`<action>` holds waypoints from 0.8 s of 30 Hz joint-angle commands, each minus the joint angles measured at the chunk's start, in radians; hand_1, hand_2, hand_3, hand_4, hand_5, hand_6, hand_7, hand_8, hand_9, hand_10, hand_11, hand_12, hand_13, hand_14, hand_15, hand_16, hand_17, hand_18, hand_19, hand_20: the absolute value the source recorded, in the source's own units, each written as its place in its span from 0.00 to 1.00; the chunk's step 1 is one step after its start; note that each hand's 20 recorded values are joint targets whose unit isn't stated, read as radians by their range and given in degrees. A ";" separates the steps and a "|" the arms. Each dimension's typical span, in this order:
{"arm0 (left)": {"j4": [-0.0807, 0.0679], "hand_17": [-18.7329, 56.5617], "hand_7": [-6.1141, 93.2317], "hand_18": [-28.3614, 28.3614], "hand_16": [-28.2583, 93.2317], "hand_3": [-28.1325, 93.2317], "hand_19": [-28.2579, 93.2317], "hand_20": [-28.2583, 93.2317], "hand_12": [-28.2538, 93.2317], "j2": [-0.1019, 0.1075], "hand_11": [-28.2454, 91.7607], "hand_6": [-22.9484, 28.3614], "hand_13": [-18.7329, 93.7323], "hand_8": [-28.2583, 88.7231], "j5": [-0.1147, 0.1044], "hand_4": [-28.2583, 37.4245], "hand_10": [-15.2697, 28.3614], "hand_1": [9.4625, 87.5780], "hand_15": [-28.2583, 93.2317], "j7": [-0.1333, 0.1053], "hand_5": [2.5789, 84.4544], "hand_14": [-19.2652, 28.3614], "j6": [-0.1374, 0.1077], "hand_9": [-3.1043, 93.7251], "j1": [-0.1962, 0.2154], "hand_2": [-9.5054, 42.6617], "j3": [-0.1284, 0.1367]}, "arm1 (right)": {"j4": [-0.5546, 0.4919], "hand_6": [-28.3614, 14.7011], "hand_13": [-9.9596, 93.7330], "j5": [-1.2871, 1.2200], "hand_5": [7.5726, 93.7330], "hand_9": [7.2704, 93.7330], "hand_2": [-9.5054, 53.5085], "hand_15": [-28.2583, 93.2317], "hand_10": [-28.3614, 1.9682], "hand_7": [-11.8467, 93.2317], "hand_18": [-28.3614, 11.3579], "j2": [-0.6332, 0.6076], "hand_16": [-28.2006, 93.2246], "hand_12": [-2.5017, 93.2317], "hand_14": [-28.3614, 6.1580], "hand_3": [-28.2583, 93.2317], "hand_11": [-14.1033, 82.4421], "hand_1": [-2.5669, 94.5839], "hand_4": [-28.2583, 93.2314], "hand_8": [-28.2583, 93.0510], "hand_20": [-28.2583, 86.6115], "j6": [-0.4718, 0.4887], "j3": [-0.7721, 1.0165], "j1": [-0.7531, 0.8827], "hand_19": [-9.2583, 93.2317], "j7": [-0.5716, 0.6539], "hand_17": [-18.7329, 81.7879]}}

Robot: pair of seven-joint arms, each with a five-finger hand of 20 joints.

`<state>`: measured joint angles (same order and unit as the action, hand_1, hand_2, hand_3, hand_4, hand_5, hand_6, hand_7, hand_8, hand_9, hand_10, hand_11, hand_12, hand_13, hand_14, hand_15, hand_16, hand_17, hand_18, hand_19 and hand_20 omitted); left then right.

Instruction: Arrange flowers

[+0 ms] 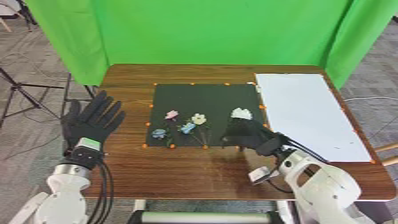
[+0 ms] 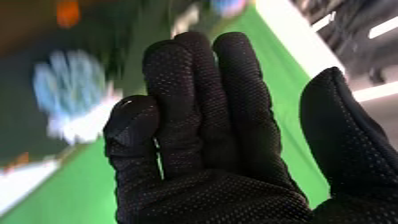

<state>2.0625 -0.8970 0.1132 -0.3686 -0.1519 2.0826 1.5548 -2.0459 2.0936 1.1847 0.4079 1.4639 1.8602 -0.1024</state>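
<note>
Here, pale pink, cream, blue and white flowers (image 1: 199,119) lie near the right hand (image 1: 244,133), open and empty.

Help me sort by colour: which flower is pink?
The pink flower above the leftmost blue flower in the head view; the others look blue or whitish.

Head view: brown wooden table (image 1: 200,172), middle to lower part of frame. Directly on it: black mat (image 1: 209,97), centre; white rectangular sheet (image 1: 311,115), right of centre, beside mat; small orange markers (image 1: 205,146) along edges of both
</note>
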 commanded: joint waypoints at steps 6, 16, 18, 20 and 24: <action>-0.011 0.17 0.22 0.76 0.17 0.81 0.54 0.31 0.33 -0.017 0.42 0.59 0.38 0.17 0.018 0.00 0.67 0.18 0.55 0.036 0.45 0.71 0.001 0.37 -0.012 0.50 -0.001 | 0.015 0.59 0.69 0.029 0.63 0.60 0.37 0.70 0.53 0.24 0.20 0.047 0.44 0.14 0.42 0.86 0.24 0.22 0.03 0.13 0.62 0.021 -0.045 -0.012 0.93 0.035 0.53; -0.015 0.17 0.22 0.75 0.17 0.81 0.54 0.31 0.33 -0.022 0.41 0.59 0.38 0.17 0.028 0.00 0.65 0.18 0.55 0.070 0.44 0.70 -0.004 0.36 -0.029 0.49 -0.010 | 0.036 0.58 0.69 0.170 0.58 0.56 0.38 0.67 0.53 0.24 0.19 0.052 0.43 0.14 0.43 0.88 0.23 0.19 0.03 0.13 0.62 0.031 -0.094 -0.042 0.92 0.072 0.53; -0.015 0.17 0.22 0.75 0.17 0.81 0.54 0.31 0.33 -0.021 0.41 0.59 0.38 0.17 0.032 0.00 0.65 0.18 0.55 0.067 0.44 0.70 -0.006 0.36 -0.028 0.49 -0.009 | 0.032 0.58 0.69 0.169 0.58 0.56 0.38 0.67 0.53 0.24 0.18 0.047 0.43 0.14 0.43 0.88 0.23 0.19 0.03 0.13 0.62 0.049 -0.092 -0.042 0.92 0.098 0.53; -0.015 0.17 0.22 0.75 0.17 0.81 0.54 0.31 0.33 -0.022 0.42 0.59 0.38 0.17 0.027 0.00 0.65 0.18 0.55 0.065 0.44 0.71 -0.001 0.36 -0.022 0.49 -0.003 | 0.030 0.57 0.69 0.183 0.58 0.56 0.38 0.67 0.52 0.24 0.18 0.045 0.43 0.14 0.43 0.88 0.23 0.19 0.02 0.13 0.62 0.057 -0.091 -0.041 0.92 0.115 0.53; -0.012 0.17 0.22 0.75 0.17 0.81 0.54 0.31 0.33 -0.017 0.42 0.59 0.38 0.17 0.018 0.00 0.66 0.18 0.55 0.053 0.44 0.71 -0.002 0.36 -0.018 0.49 -0.008 | 0.021 0.56 0.69 0.188 0.59 0.57 0.38 0.67 0.53 0.24 0.17 0.032 0.43 0.14 0.42 0.87 0.24 0.19 0.02 0.14 0.62 0.036 -0.089 -0.032 0.92 0.139 0.53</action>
<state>2.0467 -0.9100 0.1334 -0.3135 -0.1519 2.0542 1.5454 -2.0088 2.2932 1.2308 0.4497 1.3709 1.8120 -0.0081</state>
